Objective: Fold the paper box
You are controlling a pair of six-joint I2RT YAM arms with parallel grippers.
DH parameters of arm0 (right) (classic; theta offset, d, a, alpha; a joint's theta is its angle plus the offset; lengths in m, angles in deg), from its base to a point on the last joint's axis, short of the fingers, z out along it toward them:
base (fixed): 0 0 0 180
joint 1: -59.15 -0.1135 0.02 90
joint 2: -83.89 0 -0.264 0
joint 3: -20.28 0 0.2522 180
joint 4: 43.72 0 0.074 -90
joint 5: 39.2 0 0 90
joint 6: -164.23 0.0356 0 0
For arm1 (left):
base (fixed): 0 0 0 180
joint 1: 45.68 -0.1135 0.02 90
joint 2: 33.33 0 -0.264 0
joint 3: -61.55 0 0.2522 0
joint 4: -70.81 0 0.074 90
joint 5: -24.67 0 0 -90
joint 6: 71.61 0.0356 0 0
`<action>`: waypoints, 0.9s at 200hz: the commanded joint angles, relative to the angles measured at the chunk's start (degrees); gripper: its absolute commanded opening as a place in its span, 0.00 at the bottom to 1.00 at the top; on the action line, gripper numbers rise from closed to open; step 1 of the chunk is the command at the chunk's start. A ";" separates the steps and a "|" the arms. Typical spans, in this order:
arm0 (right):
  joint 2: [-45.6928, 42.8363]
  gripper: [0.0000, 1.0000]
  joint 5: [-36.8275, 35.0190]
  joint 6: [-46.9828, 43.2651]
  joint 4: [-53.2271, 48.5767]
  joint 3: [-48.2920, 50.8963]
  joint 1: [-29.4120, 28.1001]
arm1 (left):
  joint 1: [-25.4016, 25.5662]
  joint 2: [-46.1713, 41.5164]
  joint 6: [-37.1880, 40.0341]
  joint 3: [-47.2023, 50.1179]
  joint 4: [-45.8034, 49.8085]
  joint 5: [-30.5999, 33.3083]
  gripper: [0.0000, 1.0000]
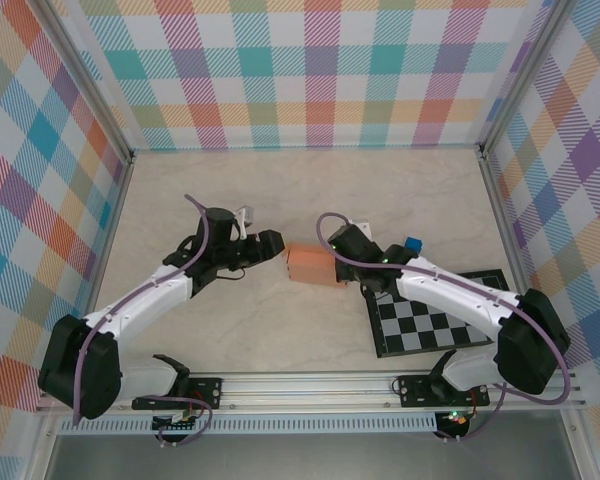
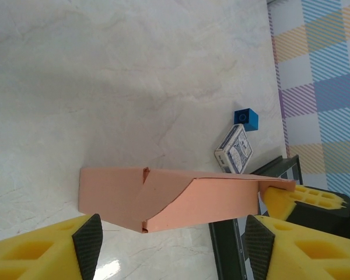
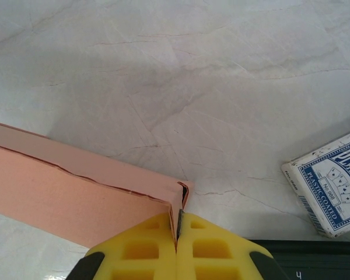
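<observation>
The paper box (image 1: 313,265) is salmon-orange card, partly folded into a shallow box, at the middle of the table between the two arms. My right gripper (image 3: 177,224) is shut on a thin wall at the box's (image 3: 64,186) right end. My left gripper (image 2: 174,248) stands open just short of the box's (image 2: 181,198) left side. Its black pads (image 2: 87,245) are spread about as wide as the box, and nothing lies between them. In the top view the left gripper (image 1: 275,243) points at the box and the right gripper (image 1: 345,262) meets it from the other side.
A black-and-white checkered board (image 1: 442,312) lies under the right arm. A blue cube (image 1: 412,244) and a deck of cards (image 2: 234,149) sit right of the box. Plaid walls close the back and both sides.
</observation>
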 commanded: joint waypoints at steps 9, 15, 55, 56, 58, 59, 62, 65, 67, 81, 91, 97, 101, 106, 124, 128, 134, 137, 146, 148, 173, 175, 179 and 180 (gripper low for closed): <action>1.58 0.00 -1.17 -0.16 -0.96 -3.02 -0.37 | -0.52 2.21 -2.90 -2.15 -3.53 -4.05 0.67; 1.77 0.00 -1.17 -0.11 -1.02 -3.24 -0.37 | -0.50 2.51 -3.76 -1.93 -4.31 -4.87 0.67; 2.74 0.00 -1.14 -0.57 -0.58 -3.65 -0.36 | -0.52 3.24 -5.82 -1.29 -7.44 -6.08 0.65; 2.75 0.00 -1.14 -0.55 -0.60 -3.65 -0.36 | -0.50 3.24 -5.78 -1.35 -7.49 -6.11 0.65; 2.75 0.00 -1.10 -0.61 -0.51 -3.65 -0.35 | -0.49 3.36 -5.71 -1.42 -7.48 -6.08 0.65; 2.80 0.00 -1.03 -0.62 -0.48 -3.65 -0.40 | -0.49 3.39 -5.68 -1.50 -7.50 -6.02 0.65; 2.88 0.00 -1.01 -0.66 -0.46 -3.65 -0.40 | -0.49 3.47 -5.70 -1.70 -7.59 -6.12 0.64; 2.97 0.00 -1.06 -0.63 -0.56 -3.72 -0.36 | -0.51 3.62 -5.73 -1.80 -7.70 -6.19 0.63; 2.99 0.00 -1.10 -0.65 -0.61 -3.80 -0.35 | -0.56 3.72 -5.68 -1.95 -7.75 -6.26 0.63; 3.25 0.00 -0.98 -0.81 -0.70 -4.08 -0.32 | -0.49 4.51 -6.03 -2.55 -8.10 -6.76 0.60; 3.52 0.00 -1.04 -0.79 -0.81 -4.34 -0.39 | -0.49 5.13 -6.98 -2.47 -8.84 -7.30 0.58; 3.61 0.00 -1.03 -0.72 -0.85 -4.43 -0.32 | -0.41 5.32 -7.65 -2.32 -9.44 -7.70 0.57; 3.71 0.00 -1.00 -0.64 -0.95 -4.53 -0.42 | -0.45 5.34 -8.13 -2.05 -9.90 -7.86 0.57; 3.80 0.00 -0.97 -0.47 -1.05 -4.65 -0.36 | -0.40 5.35 -8.75 -1.67 -10.39 -7.90 0.57; 4.41 0.00 -0.99 0.02 -1.40 -5.20 -0.34 | -0.40 4.78 -9.22 -0.59 -10.54 -7.28 0.57; 4.55 0.00 -0.98 0.09 -1.39 -5.30 -0.35 | -0.41 4.69 -9.17 -0.54 -10.34 -7.12 0.57; 4.75 0.00 -1.02 0.22 -1.42 -5.47 -0.32 | -0.40 4.72 -9.24 -0.40 -10.19 -7.08 0.57; 4.85 0.00 -1.08 0.22 -1.38 -5.55 -0.38 | -0.40 4.67 -9.37 -0.30 -10.25 -7.16 0.57; 5.17 0.00 -1.04 0.25 -1.31 -5.79 -0.36 | -0.40 4.82 -9.39 -0.36 -10.26 -7.51 0.57; 5.25 0.00 -0.98 0.25 -1.31 -5.83 -0.42 | -0.40 4.82 -9.34 -0.38 -10.26 -7.53 0.57; 6.13 0.00 -1.09 0.02 -1.61 -6.75 -0.34 | -0.40 5.14 -8.57 -0.87 -9.31 -6.78 0.57; 6.17 0.00 -1.08 0.02 -1.67 -6.84 -0.33 | -0.45 5.22 -8.45 -0.90 -9.29 -6.69 0.57; 6.26 0.00 -1.08 -0.04 -1.62 -6.94 -0.37 | -0.40 5.44 -8.16 -0.97 -9.17 -6.62 0.57; 6.31 0.00 -1.06 -0.03 -1.65 -6.96 -0.36 | -0.40 5.57 -8.14 -1.01 -9.14 -6.59 0.57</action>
